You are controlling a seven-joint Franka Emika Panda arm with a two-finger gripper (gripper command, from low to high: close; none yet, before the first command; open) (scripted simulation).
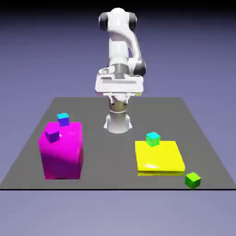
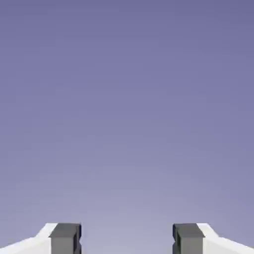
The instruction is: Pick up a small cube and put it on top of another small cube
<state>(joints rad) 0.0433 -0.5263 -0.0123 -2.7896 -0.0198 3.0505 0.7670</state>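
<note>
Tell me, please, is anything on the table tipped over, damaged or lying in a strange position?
Nothing stands out. The green cube sits flat on the table by the yellow slab, which carries a cyan-topped cube. The magenta block stands upright with two small cubes on it. The hand is open and holds nothing.

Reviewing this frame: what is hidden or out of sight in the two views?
- Hand view: only the backdrop and the two fingertips show, apart, nothing between them; no cube or table is in frame.
- Exterior view: the gripper cannot be picked out on the arm's white hand.
- Exterior view: the green cube, the cyan-topped cube and the yellow block hide their far faces.
</note>
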